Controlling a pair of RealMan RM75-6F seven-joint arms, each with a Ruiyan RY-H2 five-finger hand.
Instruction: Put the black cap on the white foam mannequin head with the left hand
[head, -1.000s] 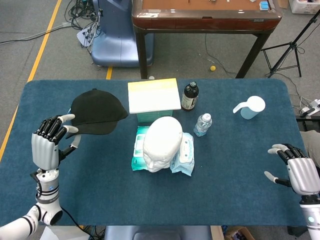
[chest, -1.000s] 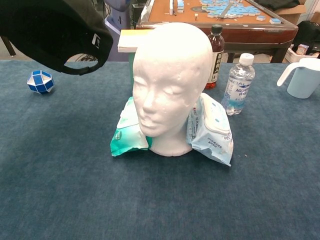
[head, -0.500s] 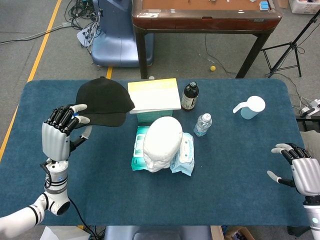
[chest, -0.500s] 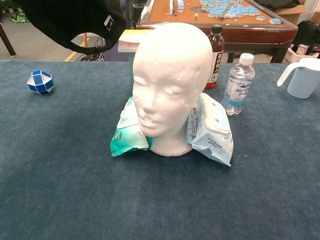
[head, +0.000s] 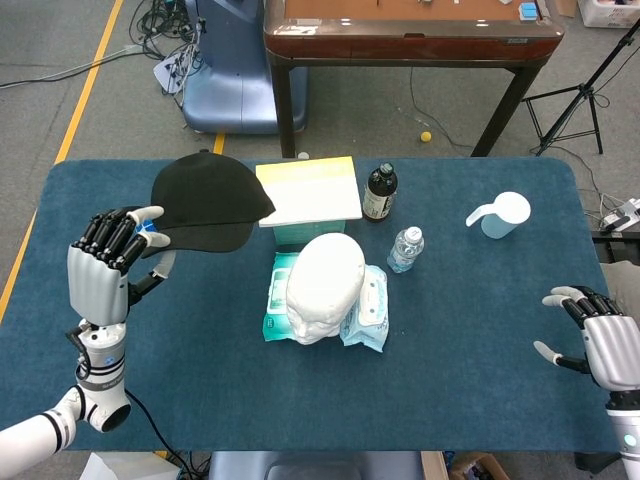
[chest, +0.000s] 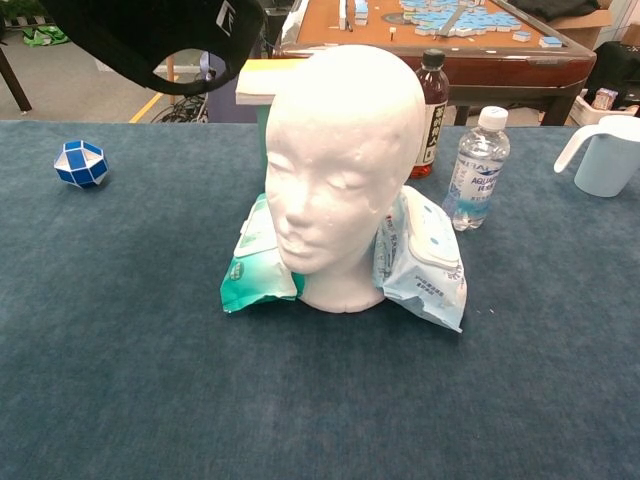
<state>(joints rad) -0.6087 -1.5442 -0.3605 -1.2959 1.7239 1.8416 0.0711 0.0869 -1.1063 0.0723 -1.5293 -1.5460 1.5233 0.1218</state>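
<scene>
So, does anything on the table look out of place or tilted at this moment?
The white foam mannequin head is propped between two packs of wet wipes, which is an unusual support, yet it stands upright. The left robot hand holds the black cap in the air. Nothing looks spilled or damaged.

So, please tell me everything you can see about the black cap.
The black cap looks like a soft fabric baseball cap with a rounded crown and a curved brim. A small white mark shows near its lower edge in the chest view. The left hand holds it by the brim, up in the air, above the table and to the left of the white foam mannequin head. It does not touch the head yet. In the head view its crown overlaps the edge of the yellow-white box.
</scene>
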